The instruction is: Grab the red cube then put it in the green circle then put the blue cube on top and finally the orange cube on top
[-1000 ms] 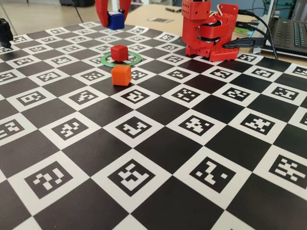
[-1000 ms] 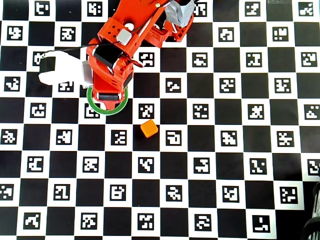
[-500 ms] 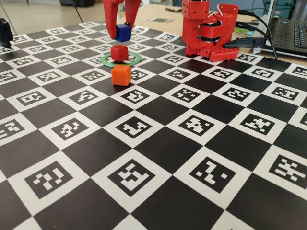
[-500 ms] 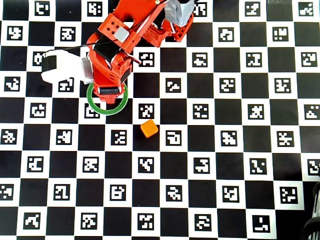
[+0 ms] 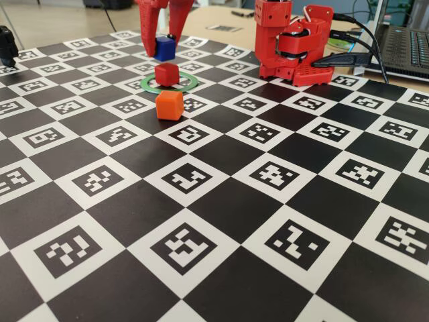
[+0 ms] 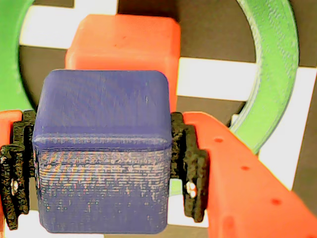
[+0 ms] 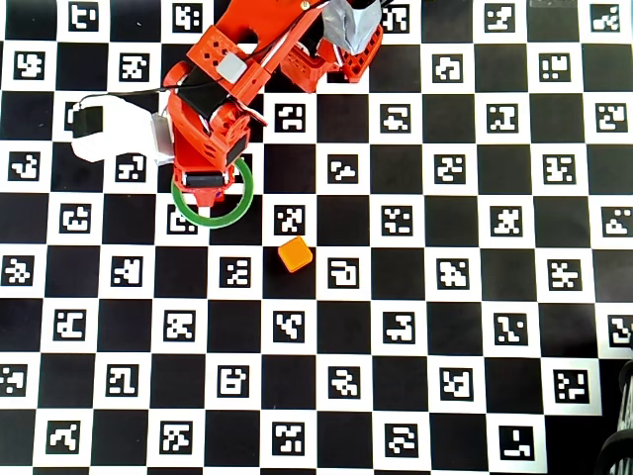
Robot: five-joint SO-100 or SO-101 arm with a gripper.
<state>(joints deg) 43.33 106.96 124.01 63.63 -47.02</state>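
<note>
My gripper (image 5: 164, 40) is shut on the blue cube (image 5: 164, 48) and holds it just above the red cube (image 5: 167, 72). The red cube sits inside the green circle (image 5: 151, 88) on the checkerboard. In the wrist view the blue cube (image 6: 104, 148) is clamped between the black pads (image 6: 190, 163) of the gripper (image 6: 101, 173), with the red cube (image 6: 124, 44) right beneath it and the green circle (image 6: 277, 74) around them. The orange cube (image 5: 169, 105) lies on the board just in front of the ring. In the overhead view the orange cube (image 7: 294, 254) lies lower right of the green circle (image 7: 213, 222); the arm (image 7: 208, 129) hides both other cubes.
The arm's red base (image 5: 295, 47) stands at the back of the checkerboard mat (image 5: 221, 201). A laptop (image 5: 405, 47) and cables lie at the far right. A white object (image 7: 109, 134) sits left of the arm in the overhead view. A black object (image 5: 7, 43) stands at the left edge.
</note>
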